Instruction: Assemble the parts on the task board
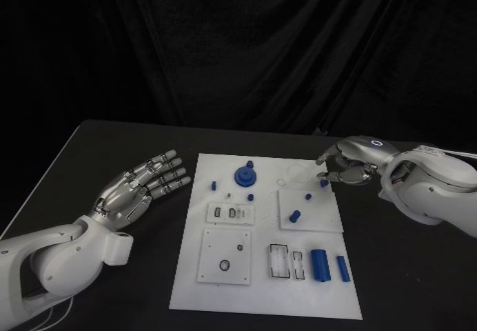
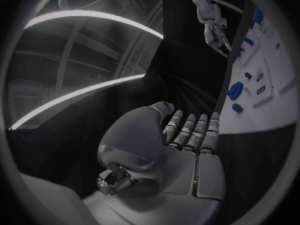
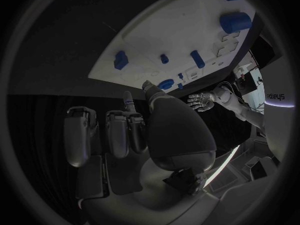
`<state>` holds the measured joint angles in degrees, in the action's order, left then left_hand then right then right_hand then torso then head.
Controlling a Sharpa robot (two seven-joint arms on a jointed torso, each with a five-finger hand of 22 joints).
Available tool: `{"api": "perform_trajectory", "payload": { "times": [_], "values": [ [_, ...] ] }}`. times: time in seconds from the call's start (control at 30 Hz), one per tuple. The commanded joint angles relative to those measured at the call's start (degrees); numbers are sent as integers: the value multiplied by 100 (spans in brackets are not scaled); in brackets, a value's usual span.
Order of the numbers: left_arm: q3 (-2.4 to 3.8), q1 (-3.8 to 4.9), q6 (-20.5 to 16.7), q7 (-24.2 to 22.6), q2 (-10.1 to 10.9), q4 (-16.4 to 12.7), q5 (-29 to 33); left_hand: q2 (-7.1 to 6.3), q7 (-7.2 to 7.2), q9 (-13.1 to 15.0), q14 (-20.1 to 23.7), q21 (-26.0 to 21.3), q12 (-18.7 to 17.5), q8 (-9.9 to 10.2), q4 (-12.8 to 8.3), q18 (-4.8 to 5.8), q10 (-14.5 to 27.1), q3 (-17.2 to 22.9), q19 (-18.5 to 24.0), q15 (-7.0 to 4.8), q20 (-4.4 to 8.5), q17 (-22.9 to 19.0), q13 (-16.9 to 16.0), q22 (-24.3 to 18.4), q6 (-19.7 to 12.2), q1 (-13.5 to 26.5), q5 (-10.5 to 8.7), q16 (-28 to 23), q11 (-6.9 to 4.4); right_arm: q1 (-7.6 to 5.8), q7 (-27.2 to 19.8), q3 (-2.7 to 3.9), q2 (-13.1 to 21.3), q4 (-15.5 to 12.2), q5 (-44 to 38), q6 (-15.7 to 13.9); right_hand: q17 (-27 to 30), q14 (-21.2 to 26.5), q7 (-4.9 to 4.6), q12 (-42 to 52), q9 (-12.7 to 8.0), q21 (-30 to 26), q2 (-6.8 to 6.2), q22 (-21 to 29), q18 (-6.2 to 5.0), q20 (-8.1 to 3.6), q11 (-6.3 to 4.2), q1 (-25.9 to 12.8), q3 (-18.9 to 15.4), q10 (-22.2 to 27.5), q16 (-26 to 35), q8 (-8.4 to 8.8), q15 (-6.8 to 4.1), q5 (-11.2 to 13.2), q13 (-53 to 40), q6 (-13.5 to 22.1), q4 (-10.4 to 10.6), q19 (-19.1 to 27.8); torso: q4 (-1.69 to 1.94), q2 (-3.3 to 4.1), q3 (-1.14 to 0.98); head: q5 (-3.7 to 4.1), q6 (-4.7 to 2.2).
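The white task board (image 1: 263, 289) lies in the middle of the table. On it stand a blue gear (image 1: 245, 176), small blue pegs (image 1: 295, 216) and two blue cylinders (image 1: 320, 264) near its front right. My right hand (image 1: 348, 165) hovers at the board's far right corner, fingers curled down just above a small blue piece (image 1: 324, 183). In the right wrist view the thumb and one fingertip (image 3: 127, 96) point at the board, close together with nothing between them, short of that piece (image 3: 120, 60). My left hand (image 1: 144, 185) is held open, palm up, left of the board.
Raised white plates (image 1: 225, 255) with slots and holes sit on the board. A circle is drawn near the far right corner. Black table surrounds the board, with a dark curtain behind. The left wrist view shows the gear (image 2: 235, 90) and my right hand (image 2: 215, 35).
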<state>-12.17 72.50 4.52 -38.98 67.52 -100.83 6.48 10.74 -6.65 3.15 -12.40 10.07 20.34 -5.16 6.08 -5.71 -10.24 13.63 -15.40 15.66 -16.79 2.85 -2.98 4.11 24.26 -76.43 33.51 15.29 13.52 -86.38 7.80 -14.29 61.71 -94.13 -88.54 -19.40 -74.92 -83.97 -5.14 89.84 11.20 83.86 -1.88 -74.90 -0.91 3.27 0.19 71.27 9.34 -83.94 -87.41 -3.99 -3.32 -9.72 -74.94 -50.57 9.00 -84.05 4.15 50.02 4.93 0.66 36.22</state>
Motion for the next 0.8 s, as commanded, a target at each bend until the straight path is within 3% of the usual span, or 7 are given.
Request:
{"api": "perform_trajectory", "payload": {
  "times": [0.03, 0.4, 0.8],
  "values": [
    [3, -2, 38, -1051, -16, -3, 10, -5, -40, 3, -1, 1, 22, 8, -7, 97, -12, 30, -34, 25, 14, 5, -6, -8, 3, 64, 2, 19, 34, 78, 301, -1, 75, 8, -2, -67, -1197, -496, 2, -19, -35, -17, -40, -1091, -110, -39, -33, 94, -1, -534, 27, 39, -28, 34, -1423, 77, -33, -171, -3, -1, -1, 11, 10],
    [3, -3, 49, -1050, -16, 2, 10, -5, -40, 3, -1, 1, 22, 8, -7, 97, -12, 30, -34, 25, 14, 5, -6, -8, 3, 64, 2, 19, 34, 222, 321, -4, 251, 109, -2, -313, -1179, -491, 15, -37, -113, -35, -112, -1089, -113, -49, -43, 223, -16, -502, 46, 43, -36, 69, -1383, 269, -51, -167, -2, -2, -1, 65, 45],
    [3, -6, 56, -1046, -20, 17, 10, -5, -40, 3, -1, 1, 22, 8, -7, 97, -12, 30, -34, 25, 14, 5, -6, -8, 3, 64, 2, 19, 34, 329, 312, -5, 297, 154, 31, -341, -1185, -496, 19, -23, -178, -33, -199, -1101, -109, -65, -52, 192, -112, -532, 43, 18, -49, 332, -1416, 397, 101, -182, 4, -3, -3, 110, 107]
  ]
}}
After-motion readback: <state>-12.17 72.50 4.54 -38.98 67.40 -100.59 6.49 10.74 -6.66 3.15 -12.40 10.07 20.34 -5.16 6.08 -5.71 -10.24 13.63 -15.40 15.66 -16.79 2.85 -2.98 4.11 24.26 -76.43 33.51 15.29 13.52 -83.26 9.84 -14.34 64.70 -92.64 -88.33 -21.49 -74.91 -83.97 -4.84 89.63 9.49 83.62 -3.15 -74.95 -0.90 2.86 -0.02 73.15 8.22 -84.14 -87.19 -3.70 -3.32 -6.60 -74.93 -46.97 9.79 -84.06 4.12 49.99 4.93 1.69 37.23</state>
